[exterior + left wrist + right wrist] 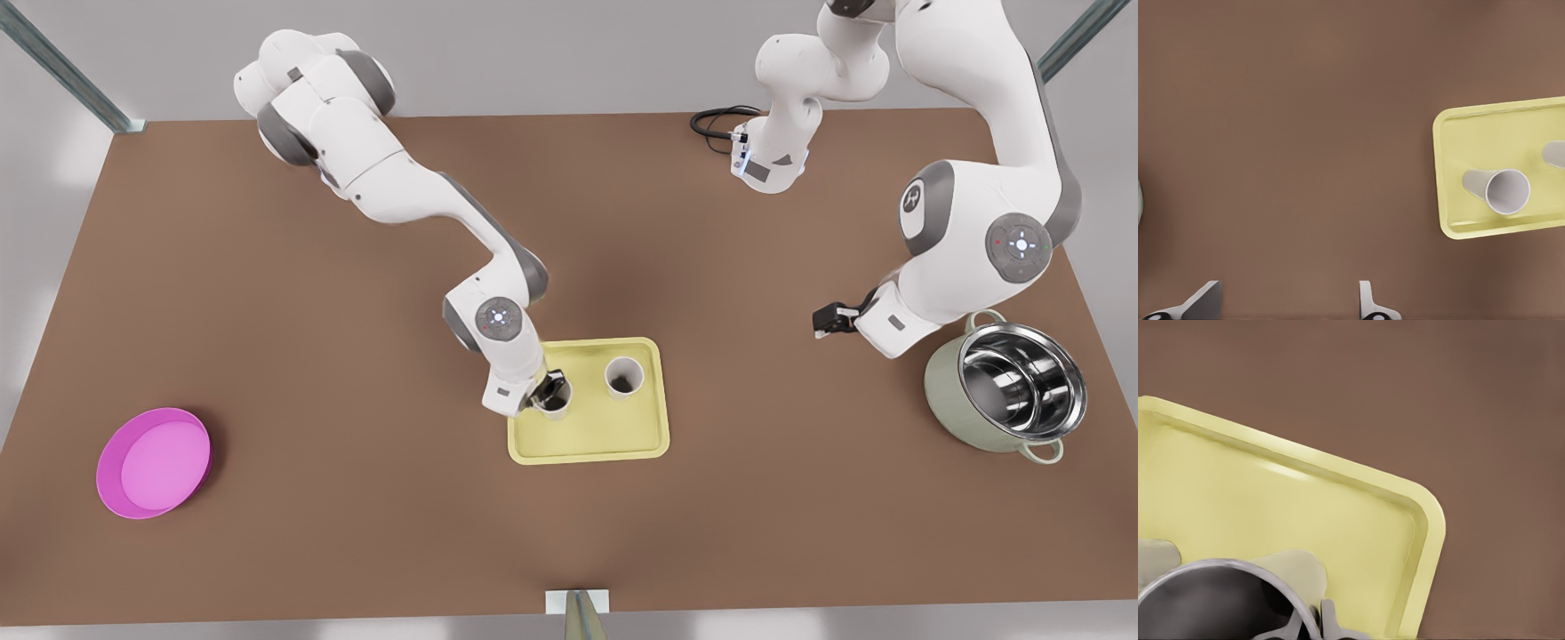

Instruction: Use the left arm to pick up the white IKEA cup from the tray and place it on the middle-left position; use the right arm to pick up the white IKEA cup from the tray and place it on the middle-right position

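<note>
You have soft, even overhead light on the brown table [267,311], with faint blurred shadows beside the magenta plate [153,462] and under the arms, bright glare inside the steel pot [1022,380], and softened wrist-view edges.

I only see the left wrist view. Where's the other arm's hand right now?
Observer: The right hand is down at one white cup on the pale yellow tray.
Child: What else is on the table?
Observer: A round magenta plate, near the front view's left edge.
Child: What's the green bit at my picture's edge?
Observer: A pale green pot with a shiny steel inside, close to the left hand.
</note>
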{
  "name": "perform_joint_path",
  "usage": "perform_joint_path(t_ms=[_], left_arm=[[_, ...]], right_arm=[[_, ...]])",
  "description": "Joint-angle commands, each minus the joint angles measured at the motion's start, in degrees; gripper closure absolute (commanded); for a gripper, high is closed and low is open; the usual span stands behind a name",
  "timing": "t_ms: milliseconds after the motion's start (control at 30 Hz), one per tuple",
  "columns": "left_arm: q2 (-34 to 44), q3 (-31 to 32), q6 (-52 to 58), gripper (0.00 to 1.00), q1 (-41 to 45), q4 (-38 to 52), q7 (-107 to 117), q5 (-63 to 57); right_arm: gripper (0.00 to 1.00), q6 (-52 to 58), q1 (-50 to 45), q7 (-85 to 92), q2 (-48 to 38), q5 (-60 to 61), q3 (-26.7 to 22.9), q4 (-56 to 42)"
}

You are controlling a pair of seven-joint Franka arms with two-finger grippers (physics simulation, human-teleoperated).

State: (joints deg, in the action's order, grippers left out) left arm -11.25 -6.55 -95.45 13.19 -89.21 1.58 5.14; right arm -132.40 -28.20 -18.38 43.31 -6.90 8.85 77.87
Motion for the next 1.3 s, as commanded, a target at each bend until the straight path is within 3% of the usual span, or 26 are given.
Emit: perform_joint_path(t_ms=[0, 167, 300, 467, 567, 600, 633, 867, 933, 1033, 1100, 1233, 1267], left_arm=[[-0.17, 0.04, -1.06, 0.00, 0.08, 0.08, 0.27, -0.04], [-3.60, 0.04, -5.19, 0.00, 4.47, 0.00, 4.13, -0.04], [-6.94, 0.04, -9.84, 0.00, 11.15, 0.00, 6.07, 1.19], [-14.15, 0.04, -18.11, 0.00, 20.64, 0.26, 22.24, 2.86], [-20.12, 0.04, -19.78, 0.00, 22.75, 5.80, 28.22, 2.95], [-21.27, 0.04, -21.88, 0.00, 22.84, 5.80, 28.57, 3.04], [-22.58, 0.04, -23.73, 0.00, 22.84, 5.89, 28.92, 3.04], [-26.45, -0.04, -32.08, 0.00, 27.06, -0.27, 29.98, 1.63], [-26.45, -0.31, -32.08, 0.00, 26.53, -0.27, 29.27, 1.19], [-26.45, -0.57, -32.17, 0.00, 26.01, -0.18, 28.83, 1.10], [-27.07, -0.57, -33.14, 0.00, 26.01, -0.27, 28.74, 1.10], [-28.65, -0.57, -33.84, 0.00, 26.09, -0.27, 28.83, 1.10], [-28.65, -0.57, -33.84, 0.14, 26.09, -0.27, 29.10, 1.10]], right_arm=[[0.96, 8.47, 3.85, -3.07, -3.49, -0.93, 0.91, 0.00], [0.96, 18.75, 22.84, 26.81, -10.18, -0.57, 0.21, 0.09], [0.96, 17.44, 23.11, 35.34, -6.58, 0.04, -8.40, 0.00], [0.96, 6.27, 23.19, 34.90, -0.25, 0.04, -9.37, -0.09], [0.91, 5.66, 23.11, 34.20, 0.55, 0.04, -9.37, -0.09], [0.77, 5.66, 23.11, 34.29, 0.55, 0.22, -9.37, -0.09], [0.72, 5.66, 23.11, 34.29, 0.55, 1.09, -9.37, -0.09], [0.66, 5.66, 23.02, 34.20, 0.55, 2.33, -9.37, -0.09], [0.46, 5.66, 23.02, 34.20, 1.16, 2.42, -9.37, -0.09], [0.45, 5.66, 23.02, 34.20, 1.78, 2.33, -9.37, -0.09], [0.03, 5.74, 23.02, 35.08, 1.43, 4.78, -9.55, -0.18], [0.00, 12.42, 23.11, 39.03, -2.18, 5.84, -10.69, -0.18], [0.00, 14.53, 23.19, 39.03, -3.50, 6.02, -11.04, -0.18]])
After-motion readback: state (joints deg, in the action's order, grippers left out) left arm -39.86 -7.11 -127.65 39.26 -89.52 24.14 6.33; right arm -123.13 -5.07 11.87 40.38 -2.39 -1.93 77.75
